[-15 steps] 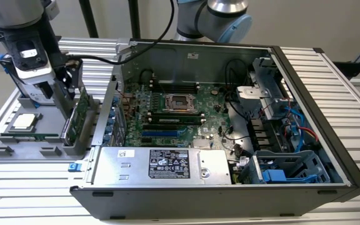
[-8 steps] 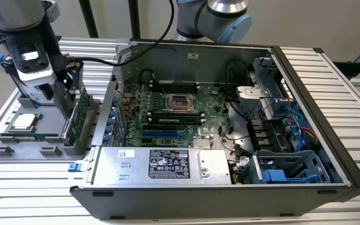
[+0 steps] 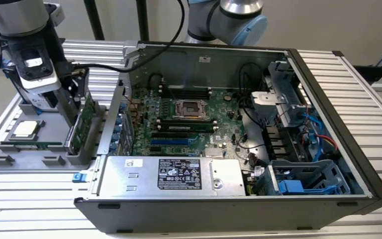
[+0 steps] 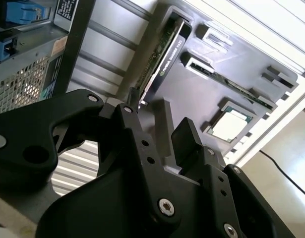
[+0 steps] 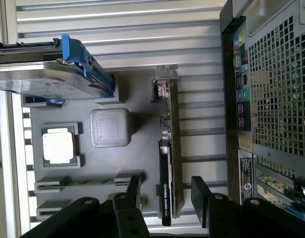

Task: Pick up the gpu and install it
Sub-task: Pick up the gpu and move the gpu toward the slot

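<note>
First wrist view: the gripper (image 5: 167,191) gapes wide astride the upright gpu (image 5: 165,163) in its grey tray (image 5: 142,148); closing off-centre could tip or jam it.

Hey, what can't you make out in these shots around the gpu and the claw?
1. Exterior view: much of the gpu, behind the arm and the gray tray posts.
2. Second wrist view: the gpu's near end, behind the open claw.
3. First wrist view: the hard drive, cut off by the picture's edge.
</note>
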Controlling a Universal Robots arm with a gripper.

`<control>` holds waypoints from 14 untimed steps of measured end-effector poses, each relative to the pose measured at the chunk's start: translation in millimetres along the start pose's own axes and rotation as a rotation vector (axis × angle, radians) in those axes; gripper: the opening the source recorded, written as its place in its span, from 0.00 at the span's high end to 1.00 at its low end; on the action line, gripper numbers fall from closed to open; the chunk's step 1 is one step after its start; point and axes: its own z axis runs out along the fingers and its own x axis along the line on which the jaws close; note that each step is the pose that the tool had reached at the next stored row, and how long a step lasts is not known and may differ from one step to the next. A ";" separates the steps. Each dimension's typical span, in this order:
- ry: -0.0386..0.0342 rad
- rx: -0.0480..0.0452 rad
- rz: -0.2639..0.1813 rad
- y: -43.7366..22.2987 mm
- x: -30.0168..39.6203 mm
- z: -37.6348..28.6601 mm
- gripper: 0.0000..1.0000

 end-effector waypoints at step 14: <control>-0.0001 -0.0002 0.000 -0.1 -2.3 6.9 0.00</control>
